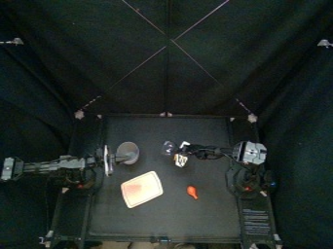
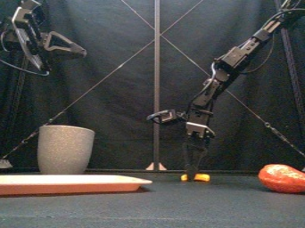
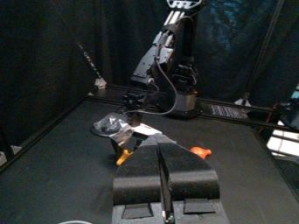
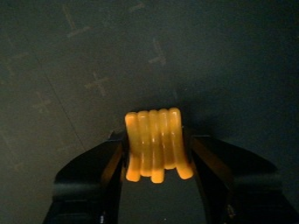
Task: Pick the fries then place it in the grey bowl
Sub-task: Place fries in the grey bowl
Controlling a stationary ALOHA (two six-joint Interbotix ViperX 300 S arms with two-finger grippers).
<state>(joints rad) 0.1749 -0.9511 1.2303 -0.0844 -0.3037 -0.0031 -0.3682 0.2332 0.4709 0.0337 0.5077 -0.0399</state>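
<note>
The fries (image 4: 156, 144), a bundle of orange-yellow sticks, sit between the jaws of my right gripper (image 4: 156, 149), which is shut on them. In the front view that gripper (image 2: 194, 169) points straight down and the fries (image 2: 194, 177) are at table level. The grey bowl (image 2: 66, 149) is a tall speckled cup standing upright at the left (image 1: 128, 151), well apart from the fries. My left gripper (image 2: 53, 42) hangs high at the left, shut on nothing (image 3: 165, 166).
A flat pink tray (image 1: 140, 189) lies in front of the grey bowl, near the table's front (image 2: 71, 184). A red toy food (image 2: 284, 177) rests on the table to the right of the fries (image 1: 193, 192).
</note>
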